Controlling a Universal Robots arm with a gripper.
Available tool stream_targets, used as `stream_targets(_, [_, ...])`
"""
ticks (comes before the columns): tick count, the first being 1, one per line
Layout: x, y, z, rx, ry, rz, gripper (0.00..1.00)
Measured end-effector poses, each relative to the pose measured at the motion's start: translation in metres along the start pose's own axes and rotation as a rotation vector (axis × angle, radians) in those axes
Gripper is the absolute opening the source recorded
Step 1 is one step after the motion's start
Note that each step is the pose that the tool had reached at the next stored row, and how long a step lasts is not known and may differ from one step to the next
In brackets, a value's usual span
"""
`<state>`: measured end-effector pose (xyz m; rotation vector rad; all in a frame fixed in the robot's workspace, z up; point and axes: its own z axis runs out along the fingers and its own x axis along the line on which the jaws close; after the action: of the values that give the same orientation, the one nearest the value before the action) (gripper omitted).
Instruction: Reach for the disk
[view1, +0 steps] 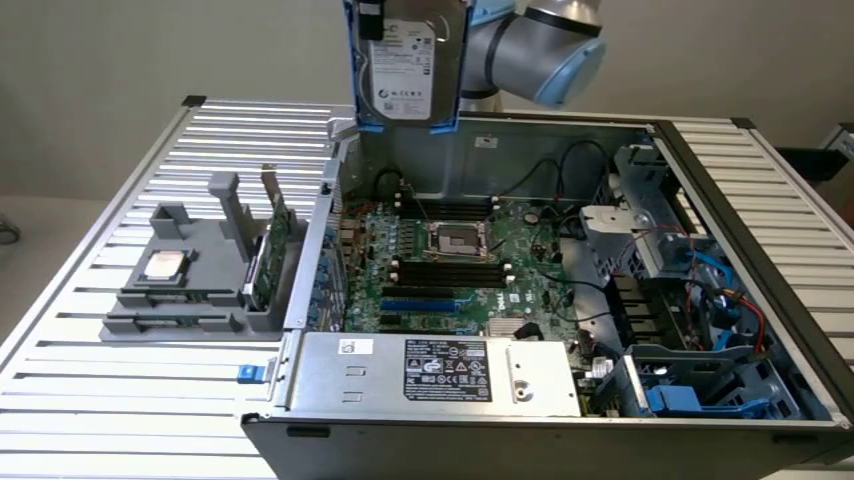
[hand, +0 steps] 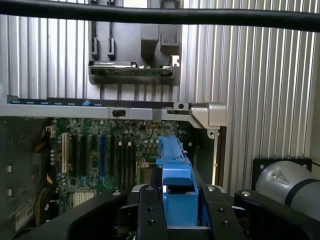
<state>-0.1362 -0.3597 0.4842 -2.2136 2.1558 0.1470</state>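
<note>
A silver table (view1: 120, 410) of ribbed metal slats carries two things. In the exterior view, an open computer case (view1: 534, 150) covers the table's middle and spreads toward 3 o'clock, its motherboard facing up. At 9 o'clock, just beside the case's wall, a grey plastic fixture (view1: 174, 322) rests flat on the slats.

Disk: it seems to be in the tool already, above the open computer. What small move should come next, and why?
Probably a short straight lift, grip unchanged. The tool is shut on the disk, which hangs upright over the open case and its motherboard; extra height would likely keep the blue rails clear of the case.
</note>
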Motion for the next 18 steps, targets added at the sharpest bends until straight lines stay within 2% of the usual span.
stream_targets(11, [0.024,-0.0270,-0.0060,0.0006,-0.0002,0.000,0.33])
stream_targets(18, [0.041,-0.0486,-0.0085,0.0012,-0.0026,0.000,0.33])
